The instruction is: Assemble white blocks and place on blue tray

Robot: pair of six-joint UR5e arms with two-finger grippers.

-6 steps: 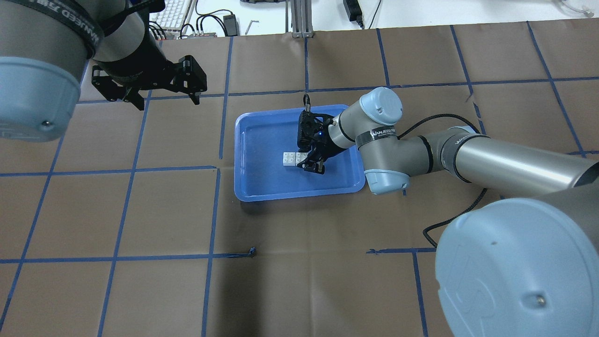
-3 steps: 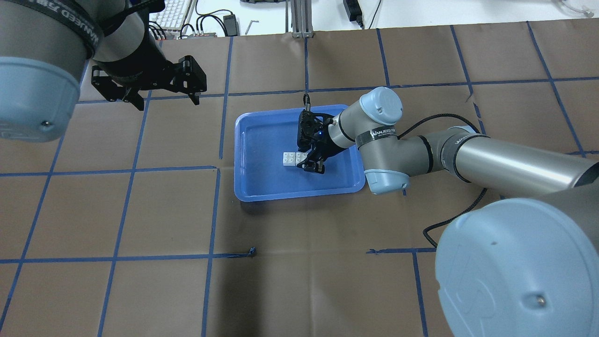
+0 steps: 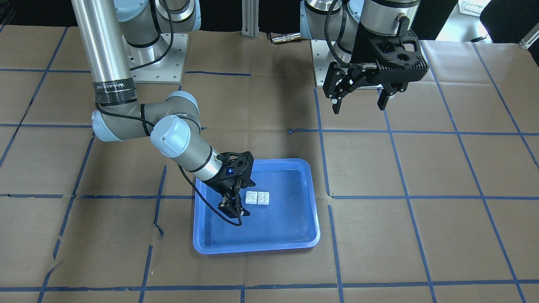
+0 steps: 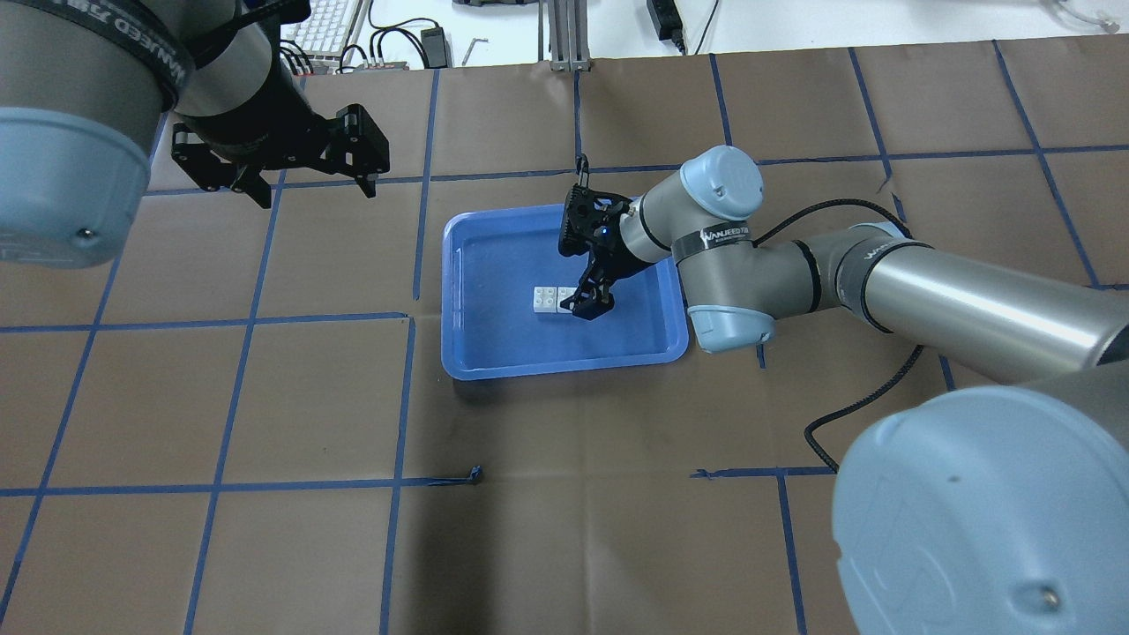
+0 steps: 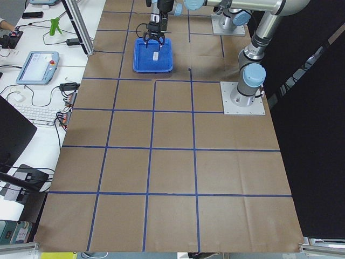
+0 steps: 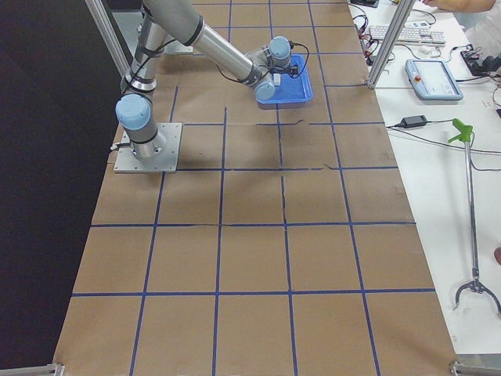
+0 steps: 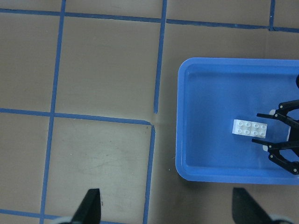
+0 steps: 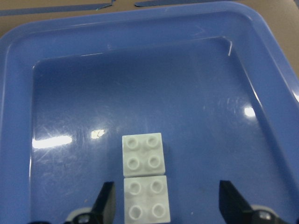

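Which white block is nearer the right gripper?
The block at the right wrist view's bottom edge, framed by the right gripper's open fingers; the other block lies just beyond, against it.

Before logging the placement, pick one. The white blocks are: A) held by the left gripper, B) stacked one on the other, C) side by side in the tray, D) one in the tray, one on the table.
C: the blocks lie touching, studs up, on the tray floor.

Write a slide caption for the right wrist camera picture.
Open right pincer over two white blocks, side by side in the blue tray.
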